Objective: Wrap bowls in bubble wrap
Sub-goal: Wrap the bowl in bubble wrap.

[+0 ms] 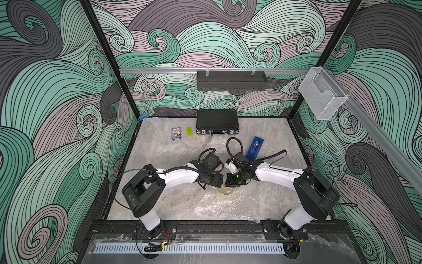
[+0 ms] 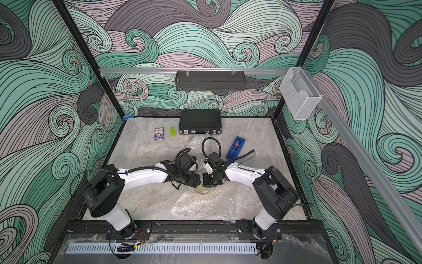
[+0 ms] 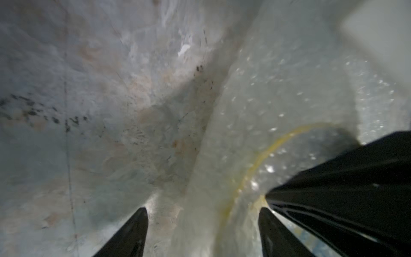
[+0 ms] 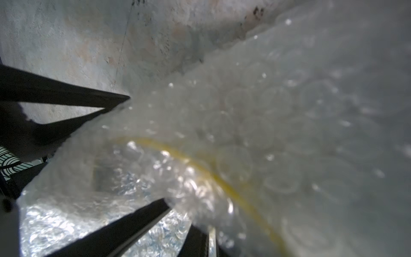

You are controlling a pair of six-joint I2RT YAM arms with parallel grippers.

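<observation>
Left tool (image 3: 202, 209) astride bubble wrap (image 3: 278, 89) over yellow-rimmed bowl (image 3: 250, 174)

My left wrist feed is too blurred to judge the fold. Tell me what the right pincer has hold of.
Observer: In the right wrist view the right pincer looks closed on a fold of bubble wrap, which shows between its fingers.
Operator: Give me the sheet's spread.
Observer: In both top views it runs from the bowl to the near edge of the table.
Operator: Name what lies behind the right arm.
Observer: A blue tape dispenser lies on the table beyond the right arm.
</observation>
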